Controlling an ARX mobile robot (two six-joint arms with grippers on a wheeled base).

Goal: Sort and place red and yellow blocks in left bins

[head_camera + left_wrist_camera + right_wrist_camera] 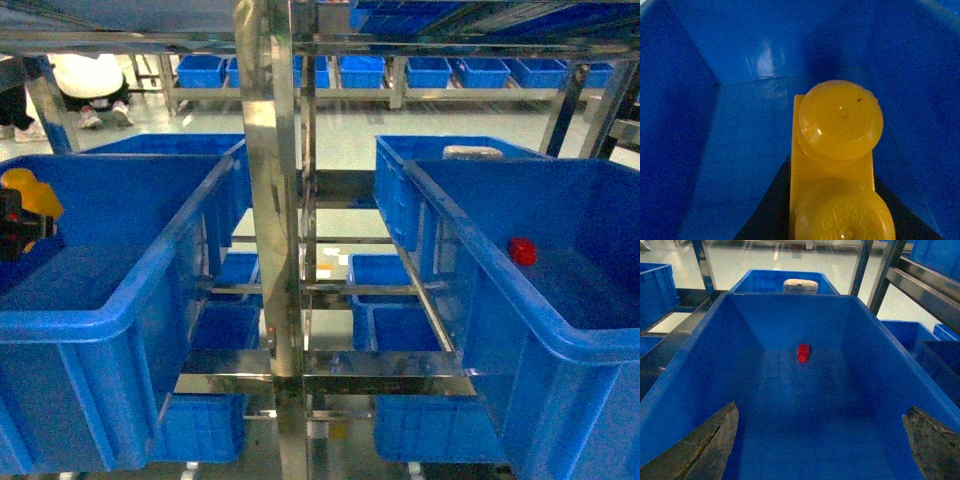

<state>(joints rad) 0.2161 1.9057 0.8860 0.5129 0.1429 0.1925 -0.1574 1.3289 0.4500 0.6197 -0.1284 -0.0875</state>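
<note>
The orange-yellow block [836, 150], with two round studs, sits clamped between the dark jaws of my left gripper [831, 172], above the inside of the left bin [740, 50]. In the head view the yellow block [27, 198] and the left gripper [10, 232] show at the far left edge, inside the big blue left bin [120, 310]. The red block [803, 352] lies alone on the floor of the right-hand blue crate [880, 365], toward its far wall; the head view shows the red block [522, 250] there too. My right gripper [822, 410] hangs open over that crate's near end, well short of the red block.
A steel rack post [268, 200] stands between the two crates. More blue crates [400, 300] fill lower shelves and the far wall. A white object [800, 285] rests in the crate behind the right one. A person [90, 85] crouches at the back left.
</note>
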